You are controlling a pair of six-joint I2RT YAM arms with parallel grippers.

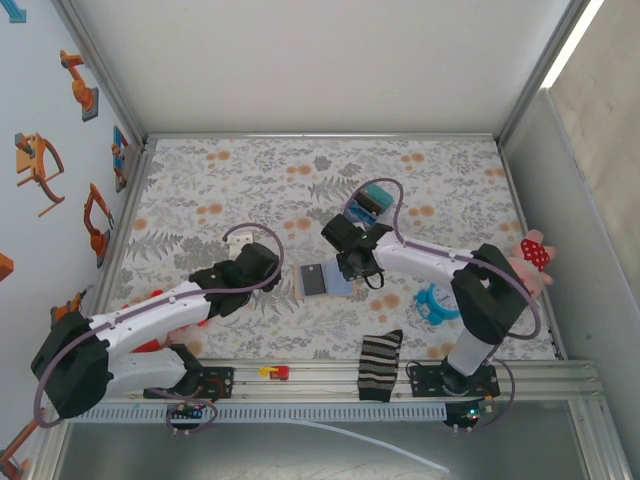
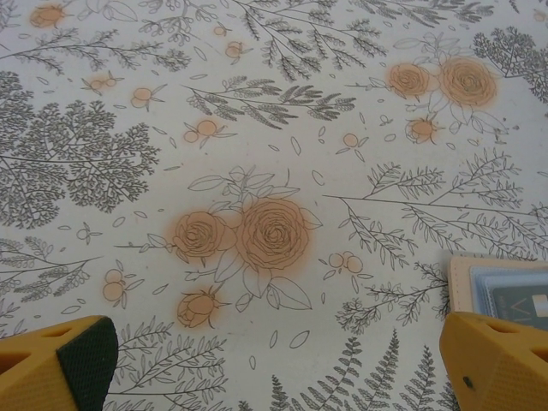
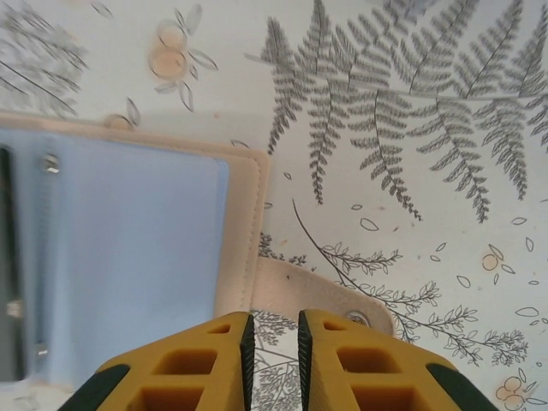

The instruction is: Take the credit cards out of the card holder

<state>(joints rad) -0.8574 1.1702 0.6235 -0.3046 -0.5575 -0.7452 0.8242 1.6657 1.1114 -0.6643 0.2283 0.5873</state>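
Wrist close-up: right jaws almost together at card holder (image 3: 128, 257) strap (image 3: 317, 295), grip unclear; left jaws apart.

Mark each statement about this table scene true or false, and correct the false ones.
1. The card holder lies open, its light blue inside facing up. True.
2. The left gripper has its jaws clamped on the card holder. False: they stand wide apart, gripping nothing.
3. A striped sock lies on the table, near its front edge. True.
4. The right gripper has its jaws spread wide. False: they are nearly together, at the card holder's edge by its strap tab.
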